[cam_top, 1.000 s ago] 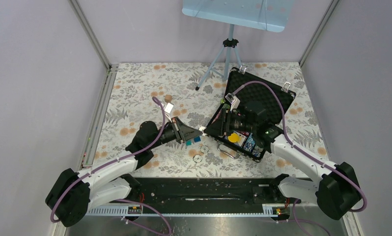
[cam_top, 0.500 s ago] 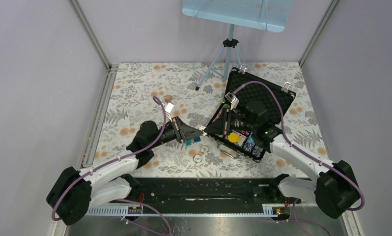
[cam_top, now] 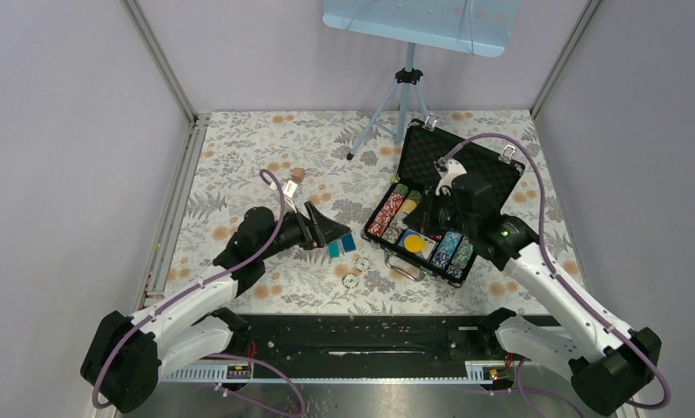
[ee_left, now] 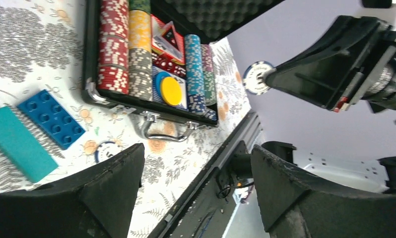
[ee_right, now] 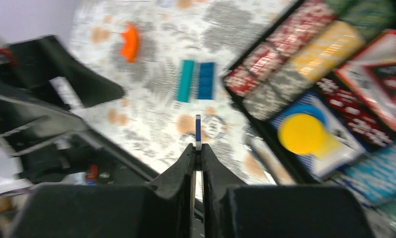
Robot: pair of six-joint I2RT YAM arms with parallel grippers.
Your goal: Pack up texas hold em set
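Blue-and-white chip (ee_right: 198, 130) is pinched edgewise in the right hand (ee_right: 197, 148), apparently above the open case (cam_top: 421, 150); the left hand (ee_left: 196, 153) is held open, empty. Slotting into a chip row (cam_top: 386, 215) is needed next.

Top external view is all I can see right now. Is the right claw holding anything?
Observer: Yes. The right wrist view shows the right claw pinching a poker chip on edge.
Operator: What about the left claw?
Observer: Its own wrist view shows the left claw wide open and empty.
Operator: What colour is that chip?
Observer: From the left wrist view, its face is white with dark blue marks around the rim.
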